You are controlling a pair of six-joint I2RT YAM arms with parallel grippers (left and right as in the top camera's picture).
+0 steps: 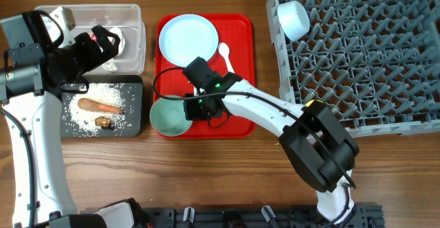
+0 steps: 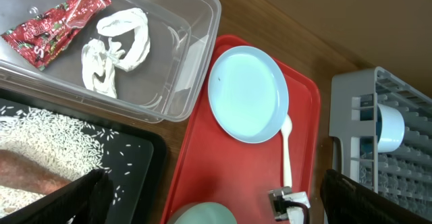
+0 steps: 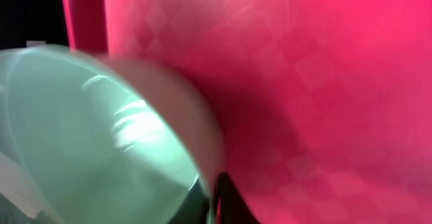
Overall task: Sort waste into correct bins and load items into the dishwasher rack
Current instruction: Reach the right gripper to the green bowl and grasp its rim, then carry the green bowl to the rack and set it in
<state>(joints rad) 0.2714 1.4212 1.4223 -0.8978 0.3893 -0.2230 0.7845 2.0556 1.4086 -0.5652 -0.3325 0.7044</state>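
Observation:
A red tray (image 1: 237, 46) holds a light blue plate (image 1: 188, 40), a white spoon (image 1: 225, 56) and a green bowl (image 1: 168, 116) at its front left corner. My right gripper (image 1: 197, 108) is shut on the bowl's rim; the right wrist view shows the rim (image 3: 196, 150) pinched between the fingers (image 3: 212, 198). My left gripper (image 1: 104, 41) hovers open and empty over the clear bin (image 1: 134, 15). The left wrist view shows a red wrapper (image 2: 57, 23) and white tissue (image 2: 115, 45) in that bin (image 2: 196, 55). The grey dishwasher rack (image 1: 364, 56) holds a white cup (image 1: 293, 19).
A black tray (image 1: 134, 84) left of the red tray holds scattered rice, an orange carrot-like piece (image 1: 100, 106) and a small brown scrap (image 1: 104, 122). The left wrist view also shows the plate (image 2: 247, 94), the spoon (image 2: 287, 150) and the rack's corner (image 2: 358, 109).

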